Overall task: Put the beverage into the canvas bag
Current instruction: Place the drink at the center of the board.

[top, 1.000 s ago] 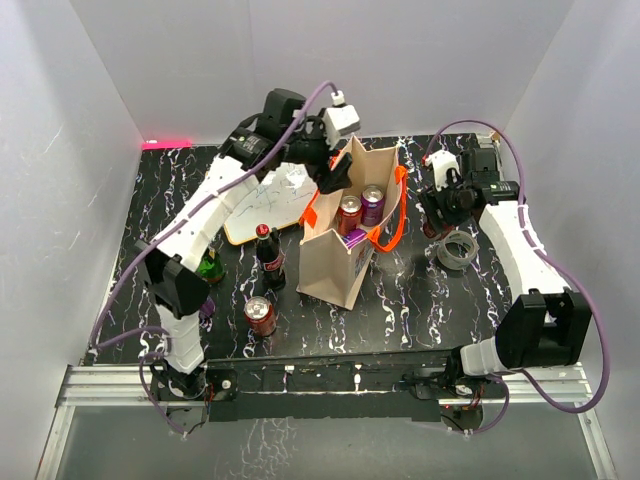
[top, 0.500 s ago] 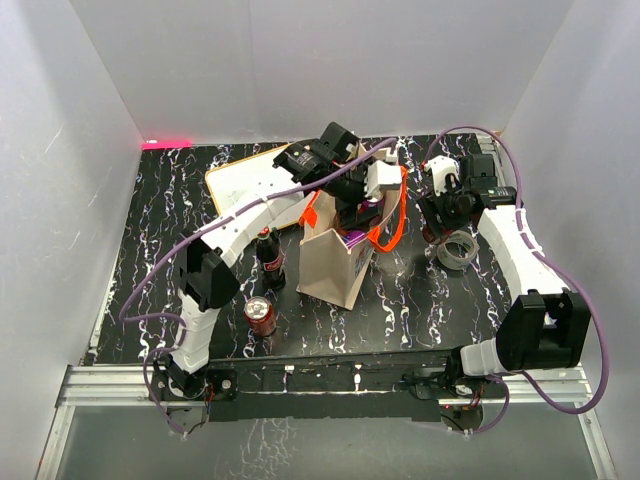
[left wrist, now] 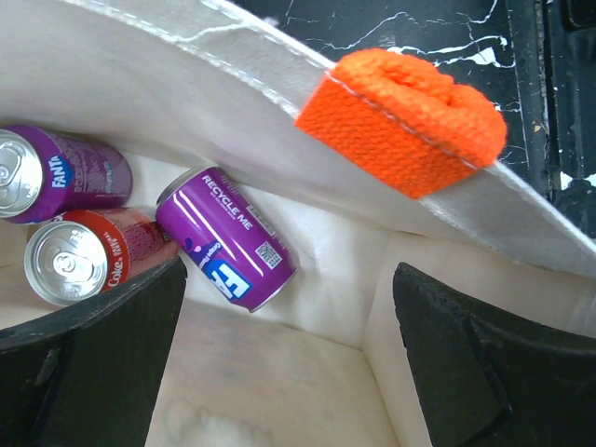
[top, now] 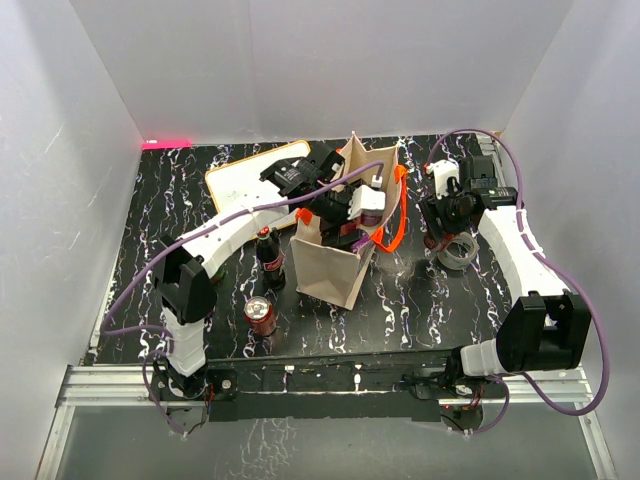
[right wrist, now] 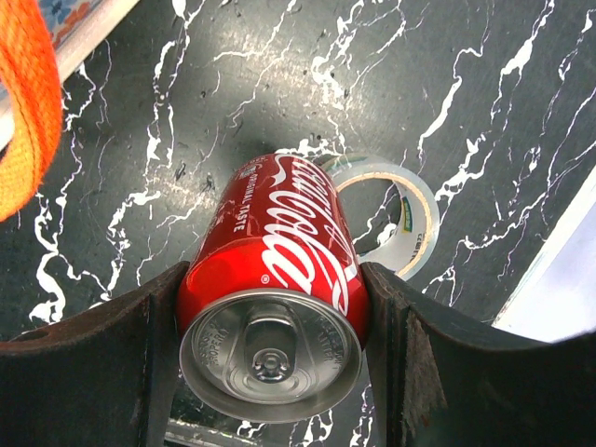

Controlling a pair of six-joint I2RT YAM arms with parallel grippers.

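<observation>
The top external camera looks down from above and behind the arm bases, covering the whole table (top: 160,190). The left wrist camera faces down into the canvas bag (left wrist: 307,279) at close range. The right wrist camera faces down past the red can (right wrist: 279,270), near the table. The top view shares the orange handle (left wrist: 405,121) with the left wrist view, and the tape roll (right wrist: 421,209) with the right.

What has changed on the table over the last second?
The left pincer moved from the back rim of the bag down into its mouth, open and empty; its arm swung right, uncovering the white board. The right pincer kept gripping the red cola can near the tape roll. Bag, bottle and loose red can stayed put.
</observation>
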